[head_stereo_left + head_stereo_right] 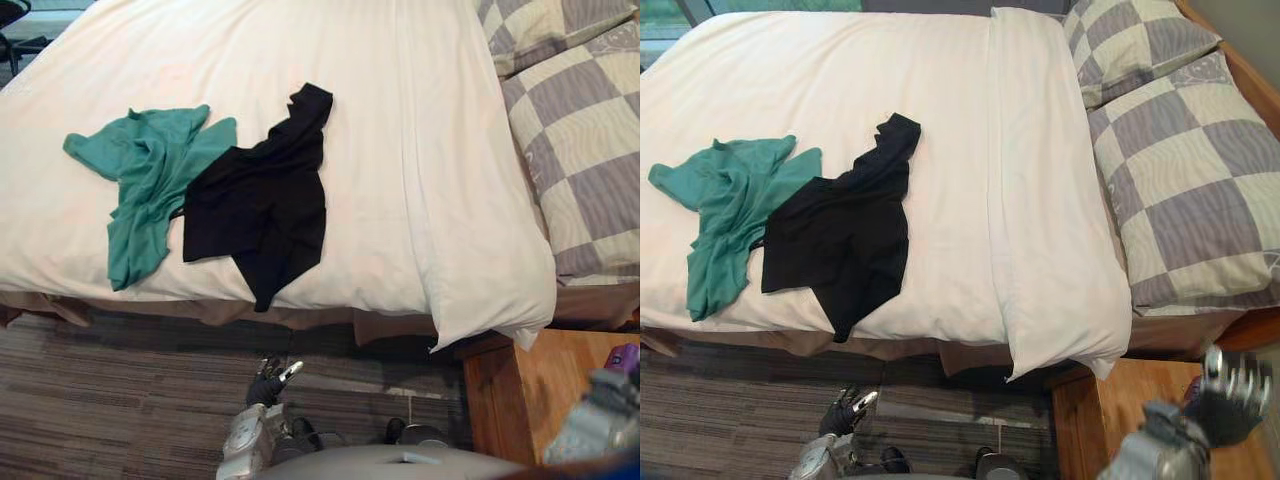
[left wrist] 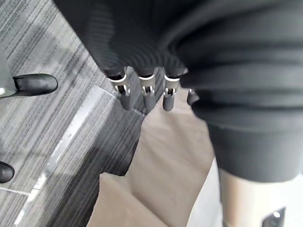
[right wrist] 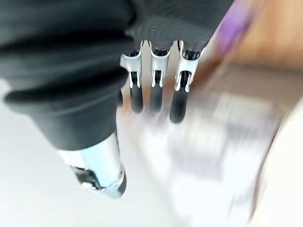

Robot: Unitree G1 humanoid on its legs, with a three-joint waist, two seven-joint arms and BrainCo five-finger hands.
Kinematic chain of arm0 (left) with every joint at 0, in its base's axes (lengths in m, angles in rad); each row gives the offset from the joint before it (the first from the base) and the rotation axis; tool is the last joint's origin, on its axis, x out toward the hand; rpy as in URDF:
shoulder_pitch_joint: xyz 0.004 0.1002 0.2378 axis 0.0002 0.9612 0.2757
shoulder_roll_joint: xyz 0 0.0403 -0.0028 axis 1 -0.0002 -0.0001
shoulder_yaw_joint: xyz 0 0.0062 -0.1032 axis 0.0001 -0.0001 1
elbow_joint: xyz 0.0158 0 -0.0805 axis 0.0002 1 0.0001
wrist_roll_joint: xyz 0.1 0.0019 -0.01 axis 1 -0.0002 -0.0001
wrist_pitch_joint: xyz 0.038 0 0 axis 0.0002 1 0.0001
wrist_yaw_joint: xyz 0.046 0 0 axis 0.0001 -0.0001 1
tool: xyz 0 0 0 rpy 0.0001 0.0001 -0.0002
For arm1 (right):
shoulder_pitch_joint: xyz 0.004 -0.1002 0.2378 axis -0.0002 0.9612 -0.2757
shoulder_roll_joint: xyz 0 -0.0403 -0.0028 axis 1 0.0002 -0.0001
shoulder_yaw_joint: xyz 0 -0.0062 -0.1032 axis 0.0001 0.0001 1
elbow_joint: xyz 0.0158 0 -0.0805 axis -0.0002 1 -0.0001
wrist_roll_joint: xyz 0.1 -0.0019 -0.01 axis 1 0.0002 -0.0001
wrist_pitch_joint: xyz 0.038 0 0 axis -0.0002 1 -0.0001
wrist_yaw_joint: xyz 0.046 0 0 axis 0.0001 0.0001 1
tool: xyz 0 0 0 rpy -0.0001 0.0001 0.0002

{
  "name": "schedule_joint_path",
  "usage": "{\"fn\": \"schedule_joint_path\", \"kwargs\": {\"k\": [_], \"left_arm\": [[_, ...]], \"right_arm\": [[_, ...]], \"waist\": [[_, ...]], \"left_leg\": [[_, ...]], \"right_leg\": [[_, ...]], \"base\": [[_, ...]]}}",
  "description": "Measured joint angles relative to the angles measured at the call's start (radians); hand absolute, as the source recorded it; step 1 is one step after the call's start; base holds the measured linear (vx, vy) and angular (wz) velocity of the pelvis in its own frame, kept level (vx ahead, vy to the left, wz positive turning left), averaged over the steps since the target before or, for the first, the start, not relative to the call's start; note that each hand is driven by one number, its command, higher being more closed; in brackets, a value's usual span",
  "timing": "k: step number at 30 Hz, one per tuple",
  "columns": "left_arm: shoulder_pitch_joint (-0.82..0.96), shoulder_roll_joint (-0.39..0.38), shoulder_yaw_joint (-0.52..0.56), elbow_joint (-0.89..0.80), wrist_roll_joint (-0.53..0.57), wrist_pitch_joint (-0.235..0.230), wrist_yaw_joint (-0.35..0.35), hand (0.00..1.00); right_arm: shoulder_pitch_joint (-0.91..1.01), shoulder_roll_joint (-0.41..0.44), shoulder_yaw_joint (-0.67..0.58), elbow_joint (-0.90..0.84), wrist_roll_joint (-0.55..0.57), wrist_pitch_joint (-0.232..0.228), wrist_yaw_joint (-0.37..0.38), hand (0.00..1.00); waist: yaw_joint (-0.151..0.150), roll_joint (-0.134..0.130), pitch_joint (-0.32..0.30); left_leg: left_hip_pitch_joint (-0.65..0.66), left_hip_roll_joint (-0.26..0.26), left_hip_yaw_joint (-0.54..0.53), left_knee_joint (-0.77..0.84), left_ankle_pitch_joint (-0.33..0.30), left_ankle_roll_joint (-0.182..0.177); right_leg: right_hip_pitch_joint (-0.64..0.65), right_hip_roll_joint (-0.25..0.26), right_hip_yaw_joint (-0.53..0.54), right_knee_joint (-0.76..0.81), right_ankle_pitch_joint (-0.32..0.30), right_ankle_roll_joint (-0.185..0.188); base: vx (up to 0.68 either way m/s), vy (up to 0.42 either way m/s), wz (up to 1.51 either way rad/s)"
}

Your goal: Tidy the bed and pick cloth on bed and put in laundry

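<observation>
A green cloth lies crumpled on the white bed cover, near the bed's front left. A black cloth lies spread beside it, overlapping the green one's edge, with one corner hanging over the bed's front edge. My left hand hangs low over the carpet in front of the bed, below the black cloth; its fingers are straight and hold nothing. My right hand is raised over the wooden bedside table, fingers straight and empty.
Two grey-and-cream checked pillows lie at the bed's right end. A wooden bedside table stands at the lower right with a purple thing on it. Striped grey carpet runs along the bed's front.
</observation>
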Motion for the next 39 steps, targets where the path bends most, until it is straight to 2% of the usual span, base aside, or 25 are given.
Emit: {"fn": "schedule_joint_path", "kwargs": {"k": [3, 4, 6, 7, 9, 13, 17, 21, 23, 28, 31, 35, 39], "left_arm": [[-0.043, 0.008, -0.042, 0.001, 0.001, 0.021, 0.01, 0.0], [-0.057, 0.01, -0.06, 0.001, 0.001, 0.027, 0.016, 0.0], [-0.086, 0.014, -0.07, 0.002, 0.001, 0.034, 0.016, 0.0], [-0.107, 0.018, -0.075, 0.002, 0.0, 0.033, 0.018, 0.0], [-0.161, 0.023, -0.075, 0.002, 0.0, 0.032, 0.024, 0.0], [-0.298, 0.028, -0.073, 0.003, -0.013, 0.011, 0.05, 0.0], [-0.398, 0.028, -0.064, 0.003, -0.054, -0.014, 0.072, 0.0], [-0.475, 0.015, -0.025, 0.003, -0.087, -0.035, 0.094, 0.0], [-0.508, 0.007, -0.007, 0.007, -0.104, -0.042, 0.113, 0.0], [-0.534, -0.024, 0.023, 0.04, -0.109, -0.071, 0.127, 0.0], [-0.535, -0.04, 0.037, 0.042, -0.109, -0.098, 0.126, 0.0], [-0.537, -0.058, 0.064, 0.071, -0.109, -0.134, 0.124, 0.0], [-0.532, -0.079, 0.089, 0.083, -0.11, -0.151, 0.126, 0.0]], "right_arm": [[-0.12, -0.076, 0.001, 0.003, 0.025, 0.012, 0.126, 1.0], [-0.178, -0.096, 0.001, 0.016, 0.078, 0.019, 0.184, 1.0], [-0.254, -0.1, 0.001, 0.045, 0.154, 0.022, 0.248, 1.0], [-0.301, -0.103, 0.002, 0.052, 0.203, 0.022, 0.273, 1.0], [-0.387, -0.114, 0.021, 0.052, 0.265, 0.022, 0.286, 1.0], [-0.589, -0.138, 0.029, 0.052, 0.376, 0.001, 0.3, 1.0], [-0.672, -0.138, 0.024, 0.069, 0.451, -0.035, 0.334, 1.0], [-0.736, -0.138, 0.013, 0.133, 0.544, -0.045, 0.356, 1.0], [-0.747, -0.138, 0.017, 0.131, 0.565, -0.05, 0.413, 1.0], [-0.74, -0.137, 0.031, 0.106, 0.618, -0.049, 0.628, 1.0], [-0.74, -0.137, 0.03, 0.077, 0.651, -0.045, 0.699, 1.0], [-0.717, -0.127, 0.027, 0.071, 0.652, -0.045, 0.758, 1.0], [-0.573, -0.092, 0.033, 0.088, 0.707, -0.046, 0.891, 1.0]], "waist": [[0.028, -0.004, 0.001], [0.032, 0.001, 0.005], [0.039, 0.012, 0.022], [0.042, 0.023, 0.05], [0.047, 0.034, 0.085], [0.05, 0.05, 0.2], [0.05, 0.055, 0.27], [0.046, 0.069, 0.334], [0.046, 0.08, 0.369], [0.044, 0.083, 0.38], [0.047, 0.083, 0.38], [0.041, 0.083, 0.38], [0.039, 0.083, 0.38]], "left_leg": [[-0.055, 0.0, -0.022, 0.019, 0.008, 0.012], [-0.08, -0.002, -0.029, 0.024, 0.013, 0.018], [-0.114, 0.001, -0.041, 0.041, 0.015, 0.021], [-0.132, 0.004, -0.053, 0.052, 0.016, 0.022], [-0.182, 0.009, -0.054, 0.07, 0.02, 0.029], [-0.304, 0.016, -0.057, 0.119, 0.03, 0.045], [-0.432, 0.022, -0.058, 0.153, 0.042, 0.063], [-0.541, 0.023, -0.045, 0.161, 0.055, 0.081], [-0.579, 0.023, -0.036, 0.158, 0.062, 0.086], [-0.619, 0.012, -0.02, 0.099, 0.113, 0.091], [-0.625, 0.012, -0.008, 0.072, 0.135, 0.089], [-0.627, 0.012, 0.009, 0.047, 0.148, 0.083], [-0.578, 0.011, 0.033, 0.017, 0.149, 0.081]], "right_leg": [[-0.042, -0.003, -0.004, 0.0, 0.0, 0.0], [-0.062, -0.006, -0.012, 0.003, 0.0, -0.001], [-0.089, -0.008, -0.022, 0.017, 0.0, -0.001], [-0.106, -0.009, -0.029, 0.035, 0.0, -0.001], [-0.163, -0.012, -0.029, 0.068, 0.0, -0.001], [-0.294, -0.024, -0.027, 0.135, 0.0, -0.002], [-0.436, -0.03, -0.021, 0.189, -0.004, -0.009], [-0.563, -0.03, 0.005, 0.218, -0.002, -0.013], [-0.607, -0.029, 0.012, 0.221, 0.0, -0.016], [-0.672, -0.026, 0.014, 0.222, 0.004, -0.023], [-0.693, -0.021, 0.014, 0.226, 0.005, -0.023], [-0.708, -0.013, 0.02, 0.218, 0.008, -0.028], [-0.678, -0.005, 0.026, 0.213, 0.009, -0.028]], "base": [[-0.04, -0.037, 0.23], [-0.05, -0.019, 0.23], [-0.04, -0.012, 0.22], [-0.05, -0.014, 0.22], [-0.08, -0.009, 0.11], [-0.1, 0.013, 0.08], [-0.07, 0.007, 0.08], [-0.02, 0.004, -0.04], [0.01, 0.011, -0.04], [0.04, -0.003, 0.05], [0.04, -0.031, 0.04], [0.04, -0.029, -0.09], [0.06, -0.019, -0.13]]}}
